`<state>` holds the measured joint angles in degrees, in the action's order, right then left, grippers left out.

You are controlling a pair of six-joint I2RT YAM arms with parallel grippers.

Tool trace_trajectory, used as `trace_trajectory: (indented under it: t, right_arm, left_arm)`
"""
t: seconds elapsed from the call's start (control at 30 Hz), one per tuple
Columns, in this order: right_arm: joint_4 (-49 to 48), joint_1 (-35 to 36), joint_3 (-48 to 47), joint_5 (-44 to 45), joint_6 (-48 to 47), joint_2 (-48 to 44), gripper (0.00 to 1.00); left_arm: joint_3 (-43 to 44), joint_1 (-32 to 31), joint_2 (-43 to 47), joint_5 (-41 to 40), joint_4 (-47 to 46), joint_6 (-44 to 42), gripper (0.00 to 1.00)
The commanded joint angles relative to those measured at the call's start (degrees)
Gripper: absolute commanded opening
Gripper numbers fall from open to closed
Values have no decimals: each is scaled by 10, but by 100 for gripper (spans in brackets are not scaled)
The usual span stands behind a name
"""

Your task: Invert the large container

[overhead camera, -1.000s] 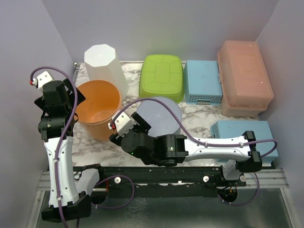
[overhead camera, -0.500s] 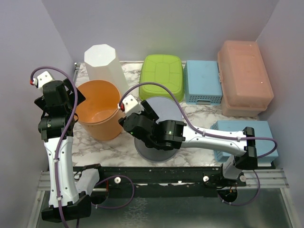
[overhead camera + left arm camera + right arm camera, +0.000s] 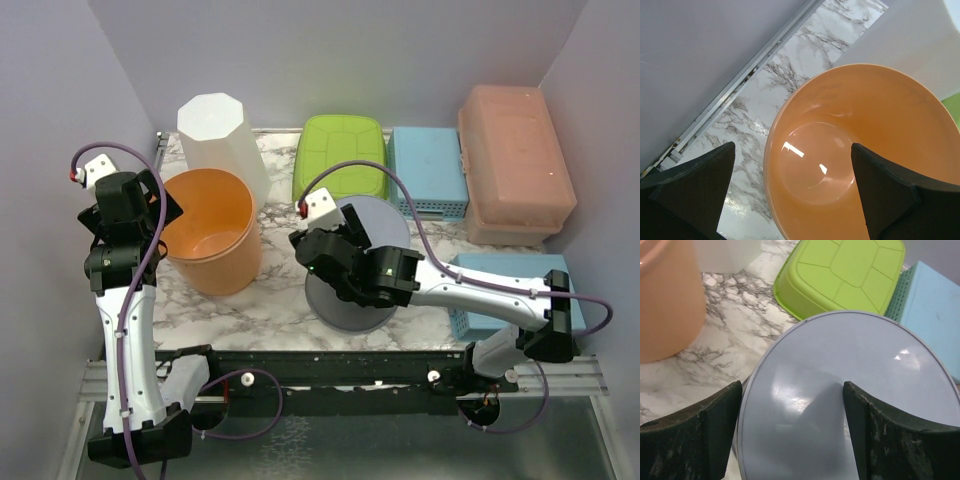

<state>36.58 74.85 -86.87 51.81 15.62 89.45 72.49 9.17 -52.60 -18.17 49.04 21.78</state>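
Note:
The large orange container (image 3: 208, 232) stands upright, mouth up, at the left of the marble table; the left wrist view looks down into it (image 3: 865, 125). My left gripper (image 3: 152, 208) is open and empty, above its left rim, with one finger outside the wall and one over the inside (image 3: 790, 200). My right gripper (image 3: 345, 232) is open and empty, just above the flat bottom of a grey upside-down container (image 3: 385, 220), which fills the right wrist view (image 3: 850, 370) between the fingers (image 3: 792, 440).
A white octagonal container (image 3: 222, 140) stands upside down behind the orange one. A green tub (image 3: 342, 162), a blue basket (image 3: 427, 172) and a pink box (image 3: 515, 160) line the back. A blue box (image 3: 520, 280) sits at the right. Walls close in both sides.
My right arm has swung right and toward the back, from beside the orange container to over the grey one. The left gripper has barely shifted. The orange container stays upright.

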Motion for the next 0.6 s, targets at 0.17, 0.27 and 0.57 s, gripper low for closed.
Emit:
trace_trajectory:
  t: [0.17,0.27,0.57]
  right_arm:
    - [0,-87,125,-116,-55,-104,82]
    - [-4,-88,81,-171,-115,-108,83]
    - [-16,-88,31,-356,-18,-98,76]
  left_arm:
    - [-7,3,3,27,-11,0,99]
    - [-13,3,8,35,-20,3,99]
    - [-8,3,17,19,-22,-21,99]
